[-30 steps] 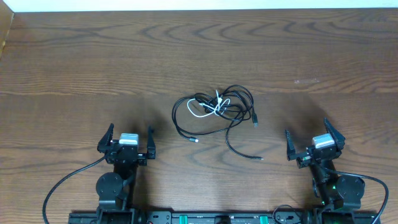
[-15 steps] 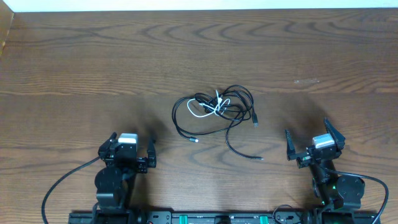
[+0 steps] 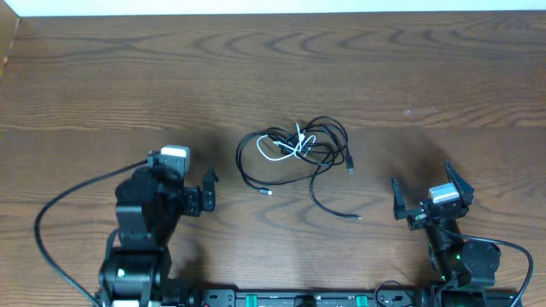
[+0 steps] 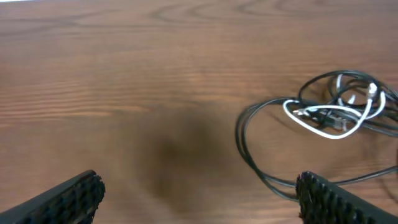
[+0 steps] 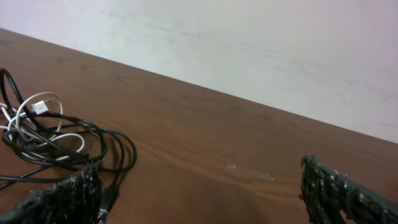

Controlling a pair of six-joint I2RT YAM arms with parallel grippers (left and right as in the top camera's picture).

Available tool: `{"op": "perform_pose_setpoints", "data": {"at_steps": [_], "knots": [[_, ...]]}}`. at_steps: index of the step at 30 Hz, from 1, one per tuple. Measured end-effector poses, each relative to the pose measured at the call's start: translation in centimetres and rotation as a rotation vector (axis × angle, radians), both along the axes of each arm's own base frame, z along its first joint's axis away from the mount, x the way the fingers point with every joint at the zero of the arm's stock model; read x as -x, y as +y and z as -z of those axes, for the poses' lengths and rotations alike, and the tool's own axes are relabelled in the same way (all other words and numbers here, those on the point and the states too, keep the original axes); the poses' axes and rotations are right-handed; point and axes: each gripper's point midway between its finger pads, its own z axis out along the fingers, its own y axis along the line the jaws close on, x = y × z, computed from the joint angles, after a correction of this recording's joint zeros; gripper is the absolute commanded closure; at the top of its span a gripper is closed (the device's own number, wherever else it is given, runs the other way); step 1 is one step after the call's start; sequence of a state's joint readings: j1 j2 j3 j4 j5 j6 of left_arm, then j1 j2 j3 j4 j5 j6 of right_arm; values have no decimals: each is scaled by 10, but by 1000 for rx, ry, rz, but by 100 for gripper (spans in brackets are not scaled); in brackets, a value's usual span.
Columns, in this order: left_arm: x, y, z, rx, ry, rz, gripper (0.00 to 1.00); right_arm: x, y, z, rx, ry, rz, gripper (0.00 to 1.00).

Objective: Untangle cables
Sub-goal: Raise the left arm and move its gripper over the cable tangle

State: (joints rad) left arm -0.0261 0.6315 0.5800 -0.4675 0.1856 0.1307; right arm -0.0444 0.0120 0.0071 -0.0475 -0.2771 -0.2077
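**Left tool point(image 3: 181, 177) rises toward the tangle**

Jaws wide and empty, it has lifted and leaned forward; the right tool point(image 3: 425, 198), equally wide, has not moved. The cables point(image 3: 299, 147) lie knotted on the counter point(image 3: 102, 77), untouched, between both tools. Untangling seems about to start with a left-side reach.

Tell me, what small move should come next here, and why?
Probably the left end effector, jaws wide open and empty, should ease forward and rightward toward the cables. The tangle lies mid-table, ahead and to the right of it, black loops wound around the white cord.
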Motion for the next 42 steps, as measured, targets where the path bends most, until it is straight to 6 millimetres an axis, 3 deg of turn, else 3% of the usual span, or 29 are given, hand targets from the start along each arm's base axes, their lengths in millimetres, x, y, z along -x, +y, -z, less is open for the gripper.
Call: {"op": "perform_pose_setpoints", "data": {"at_steps": [7,12,27,32,42], "knots": [[-16,-12,-10,40,150,56,1,0,0,0,0,0,1,1],[-20,-14,-7,46,200,61,1,0,0,0,0,0,1,1],[-14,-20,3,67,254,85,1,0,0,0,0,0,1,1],[-8,-34,16,70,373,138,1,0,0,0,0,0,1,1],[-33,-79,16,-8,450,331,1,0,0,0,0,0,1,1]]}}
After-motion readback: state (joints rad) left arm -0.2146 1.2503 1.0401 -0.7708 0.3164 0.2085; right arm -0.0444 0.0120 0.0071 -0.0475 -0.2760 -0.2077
